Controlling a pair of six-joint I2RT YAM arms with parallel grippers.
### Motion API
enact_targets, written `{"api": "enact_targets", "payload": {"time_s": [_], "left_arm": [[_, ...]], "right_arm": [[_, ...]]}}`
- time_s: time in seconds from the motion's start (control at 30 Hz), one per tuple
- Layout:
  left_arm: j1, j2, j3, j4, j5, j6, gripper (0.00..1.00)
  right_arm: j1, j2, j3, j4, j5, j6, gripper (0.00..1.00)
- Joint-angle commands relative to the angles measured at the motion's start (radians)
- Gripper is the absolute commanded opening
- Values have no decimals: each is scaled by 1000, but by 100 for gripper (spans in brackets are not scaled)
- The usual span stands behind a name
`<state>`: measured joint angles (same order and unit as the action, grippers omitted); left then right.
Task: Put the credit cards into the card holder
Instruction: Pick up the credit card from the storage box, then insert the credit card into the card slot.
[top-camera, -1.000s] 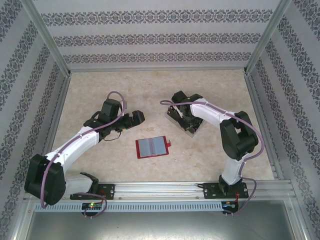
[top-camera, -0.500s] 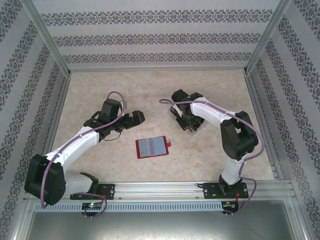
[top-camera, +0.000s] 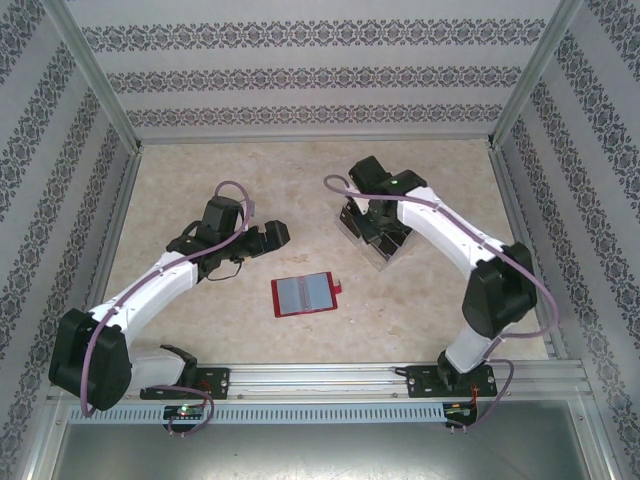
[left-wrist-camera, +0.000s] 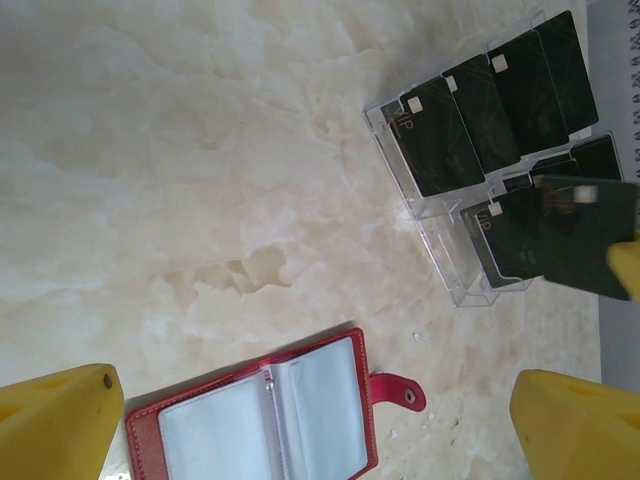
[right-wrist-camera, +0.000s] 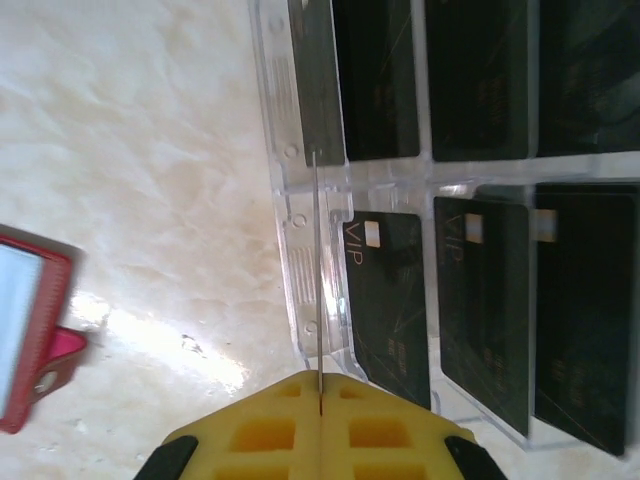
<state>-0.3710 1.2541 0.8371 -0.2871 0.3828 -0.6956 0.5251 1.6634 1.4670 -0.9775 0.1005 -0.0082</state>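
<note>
Now the right tool clamps one credit card, at least six more lie in one tray; left tool gapes.

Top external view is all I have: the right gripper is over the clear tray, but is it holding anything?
Observer: Yes. The right wrist view shows the right gripper shut on one credit card, seen edge-on.
Operator: Lifted clear of the tray?
Observer: The left wrist view shows it tilted above the tray, overlapping the cards lying in it.
Operator: Is the card holder ready?
Observer: Left wrist view: the card holder lies open, its clear pockets looking empty.
</note>
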Motion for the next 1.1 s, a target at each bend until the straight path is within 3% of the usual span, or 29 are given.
{"api": "enact_targets", "payload": {"time_s": [0.0, 0.13, 0.33, 0.5, 0.73, 1.07], "left_arm": [[-6, 12, 48, -132, -59, 90, 100], [-54, 18, 70, -249, -156, 157, 100], [-168, 35, 52, -372, -315, 204, 100], [-263, 97, 31, -394, -390, 202, 100], [-330, 152, -13, -353, -414, 170, 100], [-344, 213, -36, -309, -437, 148, 100]], "right_arm": [[19, -110, 13, -4, -84, 95, 0], [21, -215, -90, 109, -207, 226, 0], [21, -436, -478, 520, -444, 547, 0], [52, -554, -794, 911, -520, 796, 0], [162, -512, -966, 1157, -460, 892, 0], [204, -302, -950, 1344, -522, 892, 0]]}}
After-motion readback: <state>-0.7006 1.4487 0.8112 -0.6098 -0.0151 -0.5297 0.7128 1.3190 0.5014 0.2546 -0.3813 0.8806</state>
